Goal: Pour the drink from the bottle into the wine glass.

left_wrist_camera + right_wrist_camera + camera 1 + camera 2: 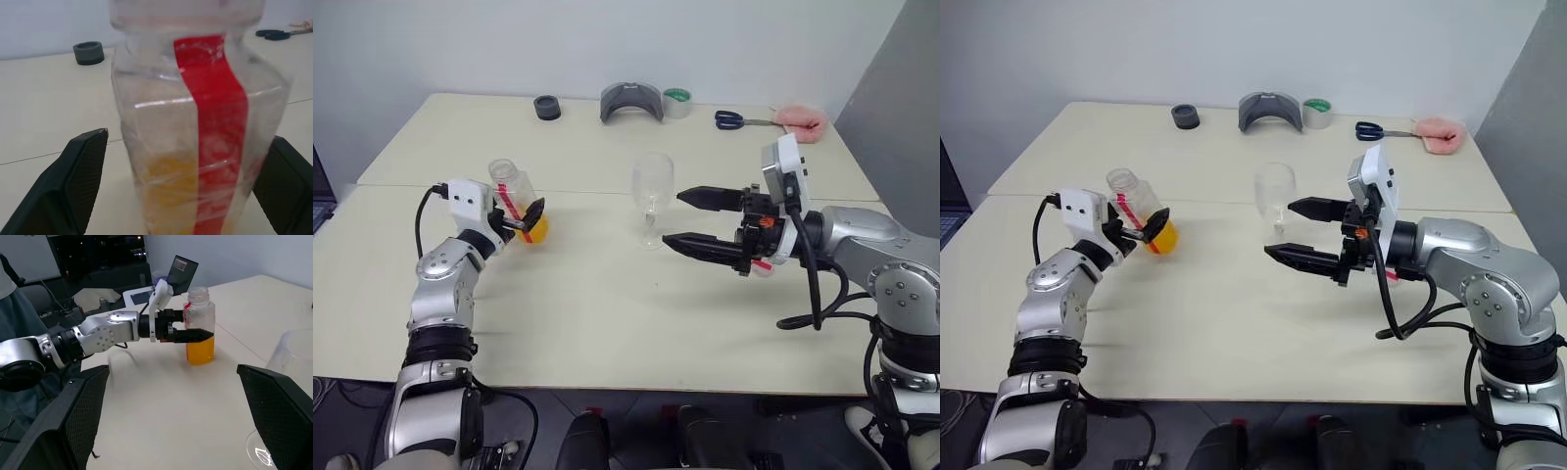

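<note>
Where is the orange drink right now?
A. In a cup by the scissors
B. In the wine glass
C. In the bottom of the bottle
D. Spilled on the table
C: the drink fills the lower part of the bottle; the wine glass stands empty.

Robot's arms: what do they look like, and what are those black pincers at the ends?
Both arms are silver-grey metal with rounded joints, black bands and loose black cables. Each ends in a hand: the left hand and right hand each have two long black pointed fingers with textured inner pads. A white box sits on each wrist, and the right wrist has small red-orange marks.
</note>
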